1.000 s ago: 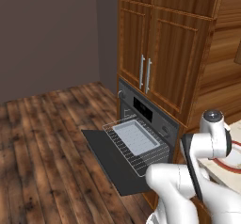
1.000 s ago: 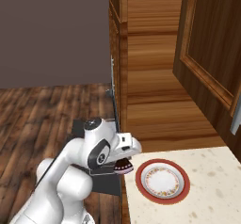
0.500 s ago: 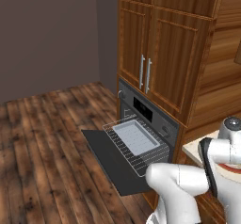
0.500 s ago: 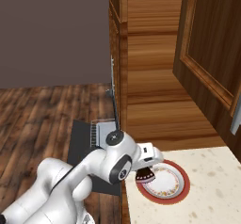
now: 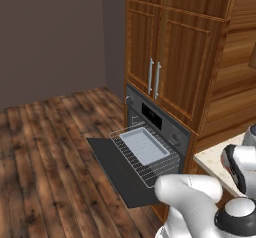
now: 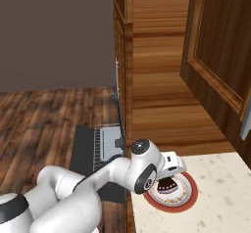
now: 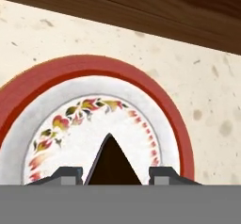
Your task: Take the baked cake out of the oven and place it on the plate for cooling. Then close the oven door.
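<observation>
From the left base camera I am looking at the oven [image 5: 159, 124] standing open in the wooden cabinet column, its oven door [image 5: 120, 169] lying flat and reaching out over the plank floor, with wide bare floor to the left of it and nearer to me. The wire rack [image 5: 145, 154] is pulled out over the door, carrying the pale tray [image 5: 145, 144], so the door's near and left edges are the ones jutting into the free space. At the far right I am seeing the corner of the speckled counter [image 5: 216, 161]. From the right base camera I am watching the arm bending over the counter's left edge, with the gripper [image 6: 166, 184] sitting low above the plate [image 6: 188, 195], which lies near that edge, open counter spreading to its right. The baked cake [image 6: 167, 183] is showing dark under the hand, over the plate's middle. Through the hand camera I am seeing the cake's dark wedge pinched between the two fingertips [image 7: 68, 173], hanging over the plate's patterned centre, the red rim curving round and the wooden wall just beyond.
</observation>
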Robot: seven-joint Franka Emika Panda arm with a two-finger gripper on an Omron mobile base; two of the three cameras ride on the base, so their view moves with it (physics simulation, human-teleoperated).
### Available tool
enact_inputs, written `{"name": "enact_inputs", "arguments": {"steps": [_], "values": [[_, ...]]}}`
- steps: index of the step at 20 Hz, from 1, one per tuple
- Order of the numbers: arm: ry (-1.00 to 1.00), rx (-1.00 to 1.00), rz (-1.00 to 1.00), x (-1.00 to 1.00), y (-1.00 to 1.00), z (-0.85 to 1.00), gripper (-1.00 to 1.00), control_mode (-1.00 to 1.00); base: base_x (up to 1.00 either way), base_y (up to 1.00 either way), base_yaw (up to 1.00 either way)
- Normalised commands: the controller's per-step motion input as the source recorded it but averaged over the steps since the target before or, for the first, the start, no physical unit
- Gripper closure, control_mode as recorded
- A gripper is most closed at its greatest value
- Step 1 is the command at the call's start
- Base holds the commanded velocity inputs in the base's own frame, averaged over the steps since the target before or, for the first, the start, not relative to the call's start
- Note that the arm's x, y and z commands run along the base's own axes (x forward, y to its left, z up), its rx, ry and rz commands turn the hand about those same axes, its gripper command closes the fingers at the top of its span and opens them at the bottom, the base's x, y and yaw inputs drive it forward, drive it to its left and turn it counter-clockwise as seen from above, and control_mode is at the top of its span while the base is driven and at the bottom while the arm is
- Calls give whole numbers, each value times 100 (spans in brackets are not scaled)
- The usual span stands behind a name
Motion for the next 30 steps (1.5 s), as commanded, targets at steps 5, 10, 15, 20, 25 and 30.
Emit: {"name": "enact_inputs", "arguments": {"steps": [5, 10, 15, 20, 25, 30], "values": [[8, 11, 1, 34, -34, 0, 100, -100, 0, 0, 0], [10, 12, 1, 13, -38, -3, 100, -100, 0, 0, 0], [10, 13, 1, 0, -34, -24, 100, -100, 0, 0, 0], [6, 13, 2, 0, -12, -32, 100, -100, 0, 0, 0], [2, 13, 3, 1, 0, -23, 100, -100, 0, 0, 0], [3, 9, 3, 7, 0, -29, 100, -100, 0, 0, 0]]}}
